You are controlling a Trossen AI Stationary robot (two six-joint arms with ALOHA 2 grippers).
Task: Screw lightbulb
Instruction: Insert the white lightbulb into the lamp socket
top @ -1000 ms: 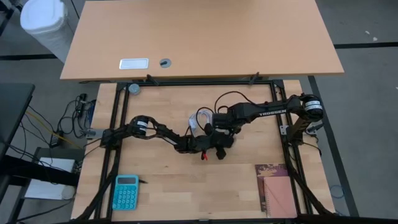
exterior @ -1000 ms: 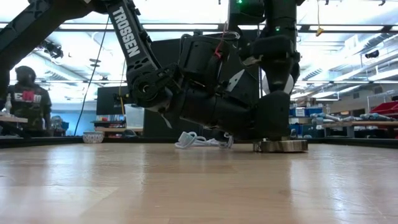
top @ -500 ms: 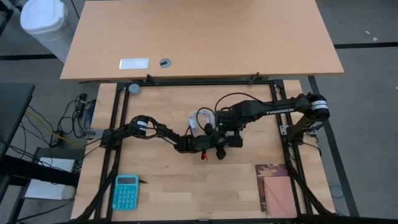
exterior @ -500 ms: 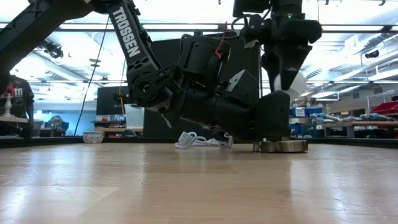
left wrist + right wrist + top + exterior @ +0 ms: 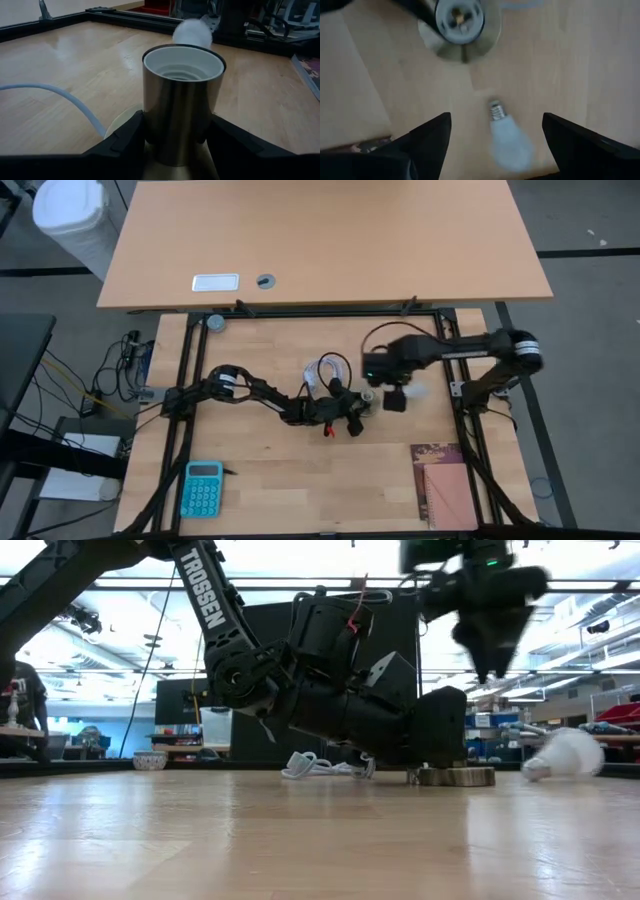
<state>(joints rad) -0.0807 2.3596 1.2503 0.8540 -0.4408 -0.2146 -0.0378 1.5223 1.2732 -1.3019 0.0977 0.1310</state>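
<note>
The left claw (image 5: pixel 175 145) is clamped on the metal socket (image 5: pixel 183 100), its fingertips in the wrist view on either side of it. The bulb (image 5: pixel 507 140) lies blurred on the desk (image 5: pixel 270 470) beside the socket, its screw base toward it. The right claw (image 5: pixel 495 145) hangs spread and empty above the bulb.

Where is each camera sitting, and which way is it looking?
High view: above the table, looking straight down; both arms show.
Low view: at tabletop height, looking across; the left arm fills it, the right gripper hangs above.
Left wrist view: on the left arm, facing the socket gripped between its fingers.
Right wrist view: on the right arm, looking down between open fingers.
Shared: the loose lightbulb lying on the table shows in all four views.
</note>
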